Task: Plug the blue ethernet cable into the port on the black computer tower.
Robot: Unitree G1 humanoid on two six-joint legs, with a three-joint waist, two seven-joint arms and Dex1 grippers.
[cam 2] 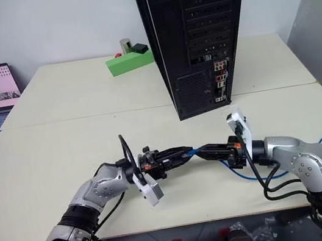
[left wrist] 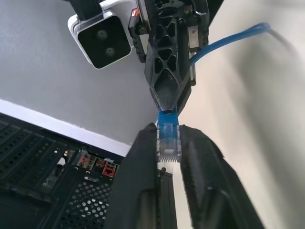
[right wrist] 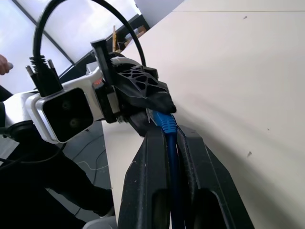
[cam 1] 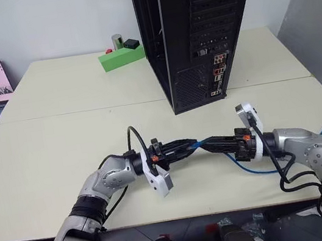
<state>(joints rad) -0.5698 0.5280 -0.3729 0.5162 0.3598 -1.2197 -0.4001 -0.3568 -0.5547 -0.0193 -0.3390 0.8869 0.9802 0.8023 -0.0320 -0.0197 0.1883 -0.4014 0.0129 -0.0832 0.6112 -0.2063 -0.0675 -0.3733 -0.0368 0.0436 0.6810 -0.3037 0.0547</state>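
While both arms meet tip to tip over the near table, I see on my left the left claw [cam 1: 185, 147] pointing level toward the right one. In its wrist view its fingers [left wrist: 143, 162] sit on either side of the clear plug [left wrist: 168, 143] of the blue cable [cam 1: 252, 168], close against it, but I cannot tell whether they truly pinch it or stand slightly apart. Next comes the plug itself, hanging in the air between the two claws, above the table [cam 1: 63, 161] and not touching it. To the right, the right claw [cam 1: 209, 143] is pressed together on the cable just behind the plug; the blue cord runs back between its fingers [right wrist: 152, 162], loops onto the tabletop and ends near the right edge. Farther back stands the black computer tower [cam 1: 189, 29], well apart from the plug, its port cluster [cam 1: 219, 70] facing me.
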